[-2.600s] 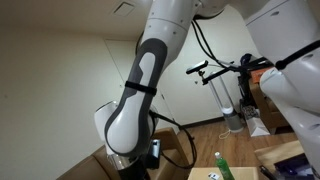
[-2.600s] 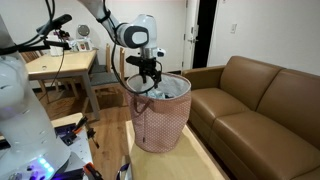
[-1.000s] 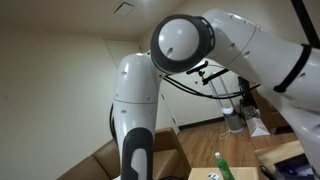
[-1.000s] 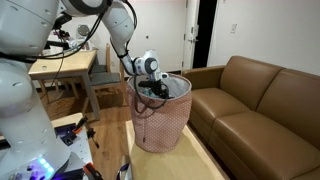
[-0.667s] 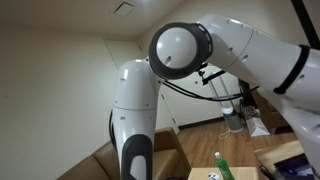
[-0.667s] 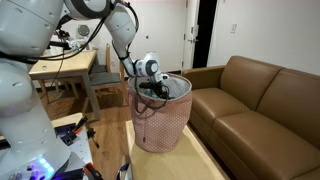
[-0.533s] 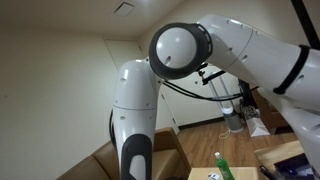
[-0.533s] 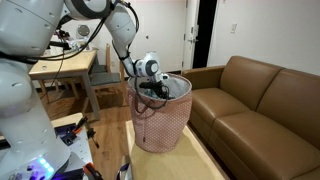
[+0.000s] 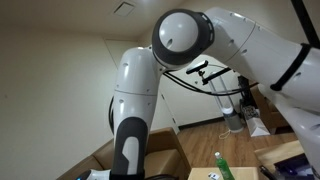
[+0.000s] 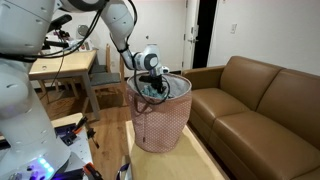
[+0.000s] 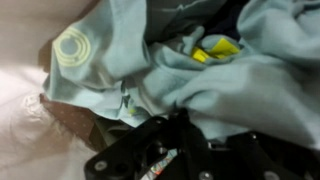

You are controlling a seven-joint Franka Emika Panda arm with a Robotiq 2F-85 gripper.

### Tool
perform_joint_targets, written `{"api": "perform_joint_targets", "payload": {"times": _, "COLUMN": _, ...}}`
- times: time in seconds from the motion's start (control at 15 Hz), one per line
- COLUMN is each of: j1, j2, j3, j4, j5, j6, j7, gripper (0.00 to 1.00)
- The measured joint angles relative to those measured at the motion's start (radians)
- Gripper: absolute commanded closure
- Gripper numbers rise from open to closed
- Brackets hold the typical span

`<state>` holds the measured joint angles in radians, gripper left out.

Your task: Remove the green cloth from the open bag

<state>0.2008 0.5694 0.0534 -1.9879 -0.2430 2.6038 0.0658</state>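
The end effector (image 10: 152, 88) is seen inside the mouth of the open bag (image 10: 160, 128), touching the green cloth (image 11: 250, 95); the cloth is bunched inside the bag; jaw opening cannot be told, being hidden by folds.

- Arm (image 9: 140, 85): glossy white rounded links, with a black stripe down the near one.
- Joint cap (image 9: 183, 35): round, grey.
- Cables (image 9: 195, 88): thin, black, looping alongside.
- Gripper (image 10: 152, 88): black.

Wood floor (image 10: 104, 132), pink open bag (image 10: 160, 122) standing on a light wooden table, brown sofa (image 10: 258, 102) beside
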Motion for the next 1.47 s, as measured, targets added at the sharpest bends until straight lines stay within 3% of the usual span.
{"api": "perform_joint_targets", "payload": {"times": 0.6, "j1": -0.063, "j2": -0.354, "j3": 0.024, "j4": -0.220, "j5": 0.052, "j6": 0.003, "j7": -0.073, "gripper": 0.94}}
{"api": "perform_joint_targets", "payload": {"times": 0.67, "j1": -0.069, "j2": -0.412, "j3": 0.023, "j4": -0.258, "j5": 0.052, "j6": 0.004, "j7": -0.073, "gripper": 0.87}}
{"api": "perform_joint_targets", "payload": {"times": 0.8, "j1": -0.077, "j2": -0.516, "j3": 0.021, "j4": -0.329, "j5": 0.052, "j6": 0.003, "j7": -0.079, "gripper": 0.87}}
{"api": "perform_joint_targets", "payload": {"times": 0.87, "j1": -0.079, "j2": -0.548, "j3": 0.021, "j4": -0.353, "j5": 0.052, "j6": 0.003, "j7": -0.080, "gripper": 0.93}}
{"api": "perform_joint_targets", "payload": {"times": 1.2, "j1": -0.080, "j2": -0.585, "j3": 0.021, "j4": -0.366, "j5": 0.027, "j6": 0.004, "j7": -0.039, "gripper": 0.93}}
{"api": "perform_joint_targets", "payload": {"times": 1.47, "j1": -0.093, "j2": -0.723, "j3": 0.010, "j4": -0.368, "j5": 0.024, "j6": -0.035, "j7": 0.000, "gripper": 0.93}}
